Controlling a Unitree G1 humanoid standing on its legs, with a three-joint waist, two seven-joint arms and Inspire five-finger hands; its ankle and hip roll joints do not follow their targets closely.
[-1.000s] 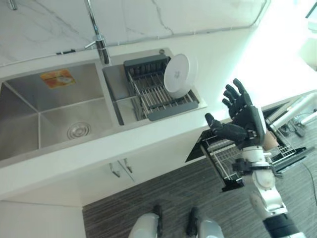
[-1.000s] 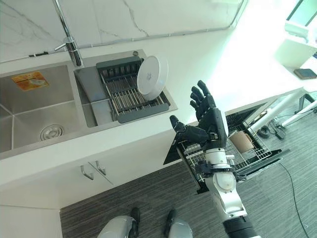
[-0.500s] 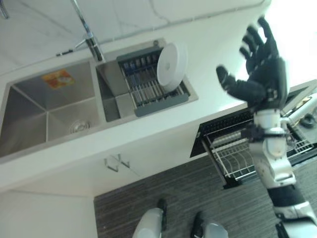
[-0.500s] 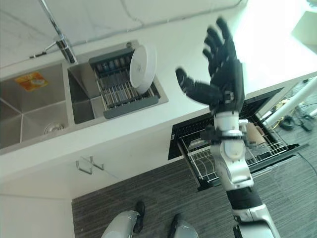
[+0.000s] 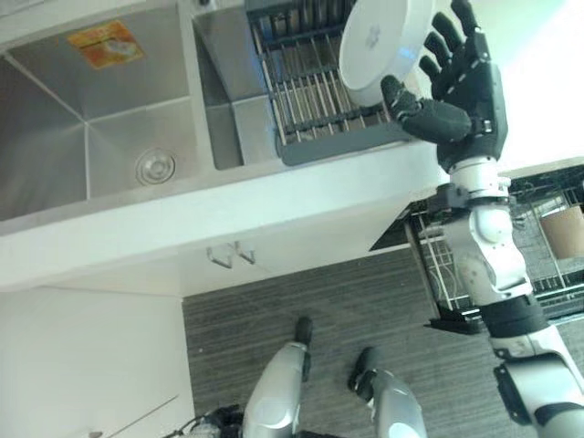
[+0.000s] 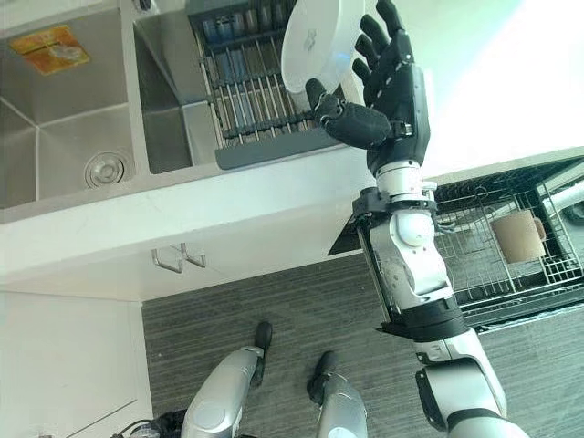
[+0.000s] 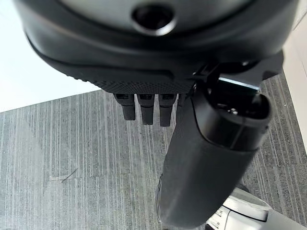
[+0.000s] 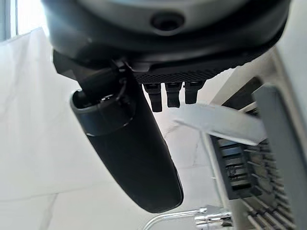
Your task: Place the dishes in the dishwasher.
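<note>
A white plate (image 5: 376, 41) stands on edge in the grey drying rack (image 5: 306, 96) set in the sink's right basin. My right hand (image 5: 461, 87) is open at the plate's right rim, fingers spread behind the rim and the thumb (image 5: 412, 108) in front of its lower edge. In the right wrist view the plate's rim (image 8: 221, 122) lies just past the straight fingers (image 8: 171, 94); I cannot tell if they touch it. My left hand (image 7: 148, 72) hangs open over the grey floor, holding nothing.
The dishwasher's wire rack (image 6: 474, 260) is pulled out low on the right, with a brown cup (image 6: 516, 235) in it. The steel left basin (image 5: 100, 109) has a drain. The white counter edge (image 5: 228, 214) runs between the sink and the floor. The faucet (image 8: 192, 219) is left of the rack.
The camera has tilted down. My right hand has moved from above the counter to the plate's right rim, still open. The plate has not moved in the rack.
</note>
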